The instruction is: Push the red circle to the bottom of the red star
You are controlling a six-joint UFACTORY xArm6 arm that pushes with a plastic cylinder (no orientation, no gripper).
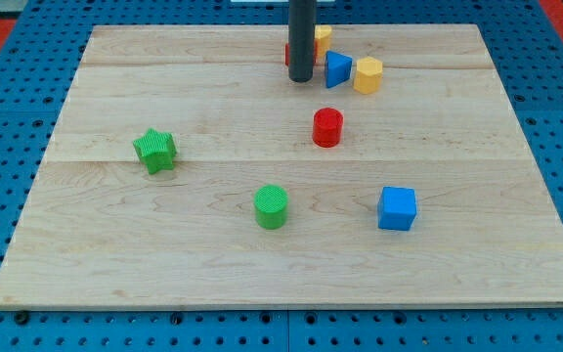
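Note:
The red circle (327, 127) stands near the board's middle, toward the view's top. The red star (288, 55) is mostly hidden behind my rod at the view's top; only red slivers show at the rod's left and right edges. My tip (301, 78) rests on the board just in front of the star, up and to the left of the red circle, with a clear gap between tip and circle.
A yellow block (322, 37), a blue triangle (337, 68) and a yellow hexagon (368, 74) cluster right of the rod. A green star (154, 150) lies at the left, a green circle (271, 206) at bottom centre, a blue cube (397, 207) at bottom right.

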